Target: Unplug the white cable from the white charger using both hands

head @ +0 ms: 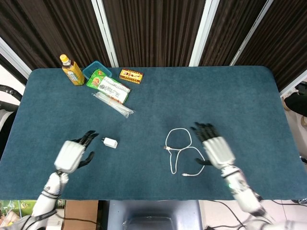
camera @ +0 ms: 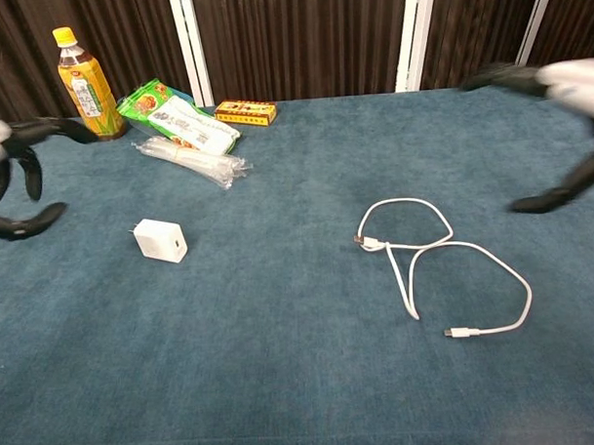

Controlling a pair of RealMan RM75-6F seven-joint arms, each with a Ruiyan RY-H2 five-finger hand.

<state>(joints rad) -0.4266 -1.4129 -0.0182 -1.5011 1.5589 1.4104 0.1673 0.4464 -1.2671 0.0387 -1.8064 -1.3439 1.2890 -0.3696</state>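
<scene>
The white charger (head: 110, 142) (camera: 161, 240) lies alone on the blue cloth, its prongs pointing left in the chest view. The white cable (head: 181, 152) (camera: 434, 262) lies in loose loops to its right, well apart from the charger, with both plug ends free. My left hand (head: 73, 154) (camera: 15, 179) hovers left of the charger with fingers spread and nothing in it. My right hand (head: 215, 149) (camera: 562, 132) is to the right of the cable, fingers apart and empty.
At the far left stand a tea bottle (head: 72, 70) (camera: 82, 84), a green snack packet (head: 109, 85) (camera: 175, 113), a clear plastic sleeve (head: 114, 105) (camera: 191, 160), a teal container (head: 96, 68) and a small orange box (head: 131, 75) (camera: 246, 112). The table's near edge (head: 153, 198) runs just behind both wrists.
</scene>
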